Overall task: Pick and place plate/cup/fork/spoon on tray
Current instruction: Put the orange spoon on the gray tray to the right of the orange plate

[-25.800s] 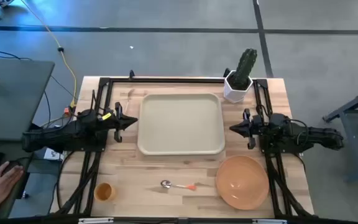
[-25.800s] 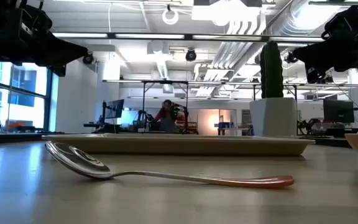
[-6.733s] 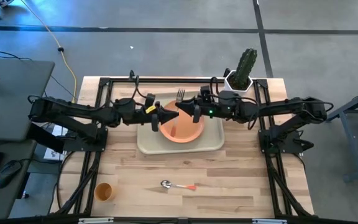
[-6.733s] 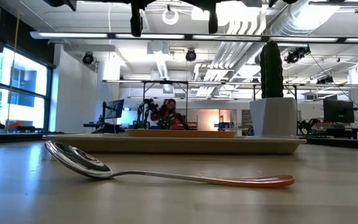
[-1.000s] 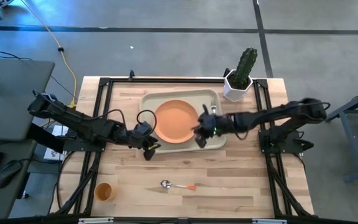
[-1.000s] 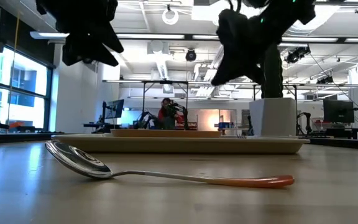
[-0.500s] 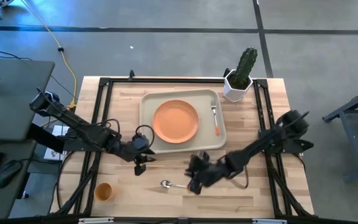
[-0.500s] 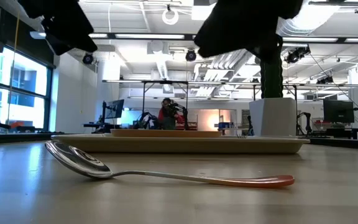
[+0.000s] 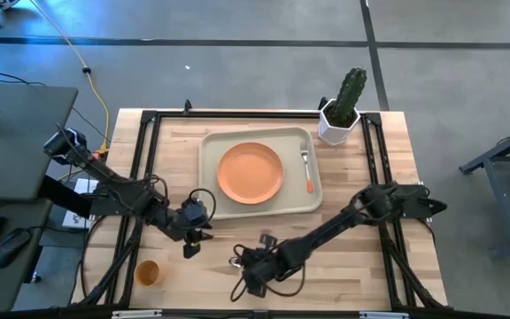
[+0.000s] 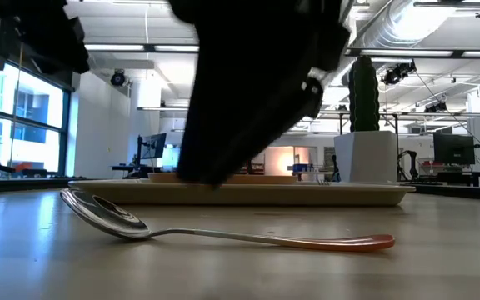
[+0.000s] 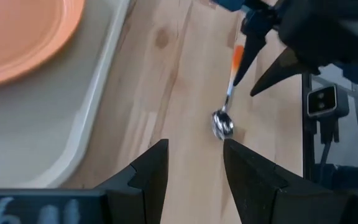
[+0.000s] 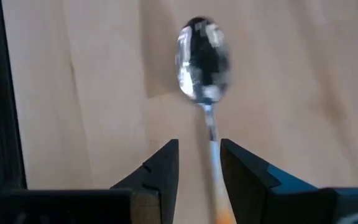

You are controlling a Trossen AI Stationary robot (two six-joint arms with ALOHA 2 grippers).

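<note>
- Right tool [image 12: 197, 163], lower centre of the high view, open astride the spoon [image 12: 202, 56] handle on the worktop [image 9: 370, 275], not gripping.
- Left tool [image 11: 194, 163] open, empty, beside tray [image 9: 209, 206].

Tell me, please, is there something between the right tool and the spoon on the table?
Nothing visible. The right tool is open directly above the spoon, its fingers either side of the handle, with only bare table around. The left tool hangs apart.
</note>
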